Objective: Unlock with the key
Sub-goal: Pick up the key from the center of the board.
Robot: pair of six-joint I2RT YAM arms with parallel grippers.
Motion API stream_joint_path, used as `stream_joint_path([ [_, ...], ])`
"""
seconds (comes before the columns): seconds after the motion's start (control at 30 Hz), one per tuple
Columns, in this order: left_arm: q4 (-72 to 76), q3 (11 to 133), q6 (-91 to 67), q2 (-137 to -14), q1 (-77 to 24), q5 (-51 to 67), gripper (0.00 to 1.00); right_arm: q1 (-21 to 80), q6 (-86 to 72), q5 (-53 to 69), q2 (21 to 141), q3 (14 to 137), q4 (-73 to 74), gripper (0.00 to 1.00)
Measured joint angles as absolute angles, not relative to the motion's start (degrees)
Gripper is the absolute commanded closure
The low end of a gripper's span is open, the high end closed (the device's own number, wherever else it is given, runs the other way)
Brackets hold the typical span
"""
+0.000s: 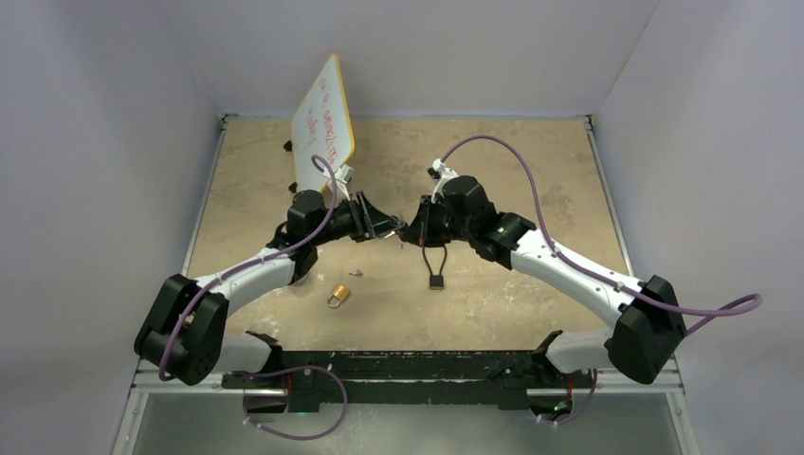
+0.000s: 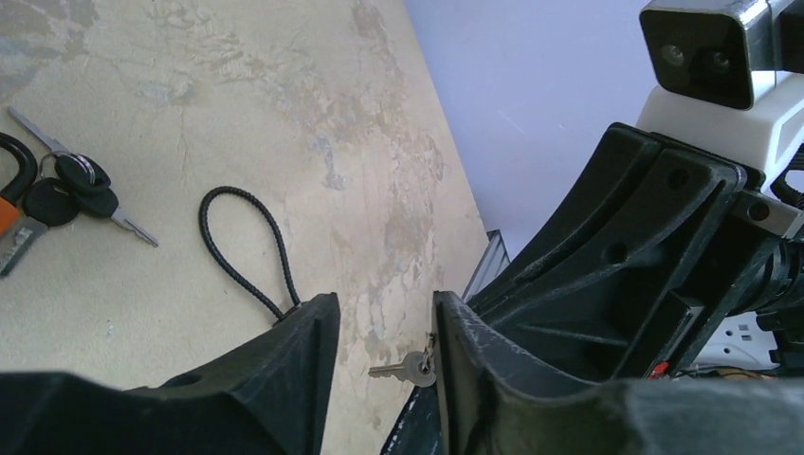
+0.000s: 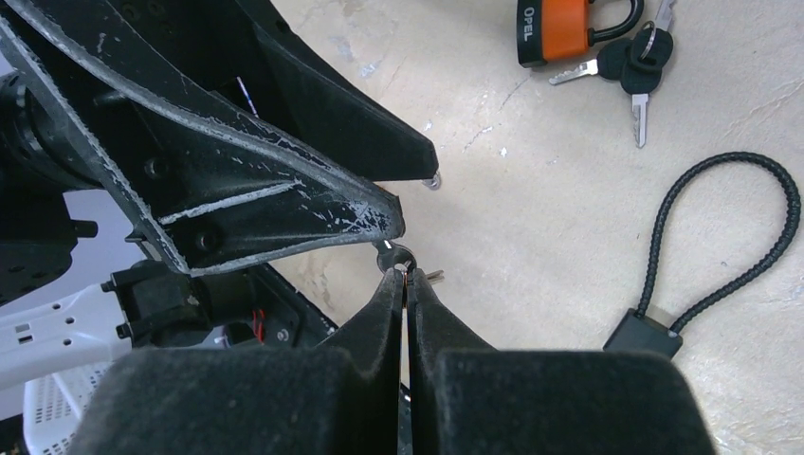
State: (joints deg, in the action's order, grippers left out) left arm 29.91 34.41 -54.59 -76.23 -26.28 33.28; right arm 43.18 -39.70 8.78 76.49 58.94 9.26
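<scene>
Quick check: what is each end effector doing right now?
Left end effector: open, with the small key in the gap.
Right end effector: closed, pinching the small key at its tips.

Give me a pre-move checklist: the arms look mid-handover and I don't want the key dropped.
1. Right jaws shut on the silver key: ok.
2. Key lies between the left jaws: ok, though close to one finger.
3. Left jaws gripping the key: not ok, a gap shows on both sides.
4. Cable lock lies on the table, nothing holding it: ok.
5. Which lock this key fits, cable lock or orange padlock: cannot tell.
</scene>
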Motion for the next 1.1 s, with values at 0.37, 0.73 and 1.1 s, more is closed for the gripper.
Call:
stream_joint_path([
  [0.37,30.37,34.96,-54.98,-76.55,-26.33,34.57,0.91,43.2,-39.92,8.8,76.66,58.94,10.13,1.0],
  [0.73,26.61,38.79,-55.92,-76.27,-26.33,37.54,0.7,43.18,-40.14,8.71,76.66,58.89,9.52,1.0],
  [1.1,25.02,38.76,-56.42,-76.27,-26.33,37.36,0.66,43.2,-41.01,8.51,75.77,57.54,8.36,1.0],
])
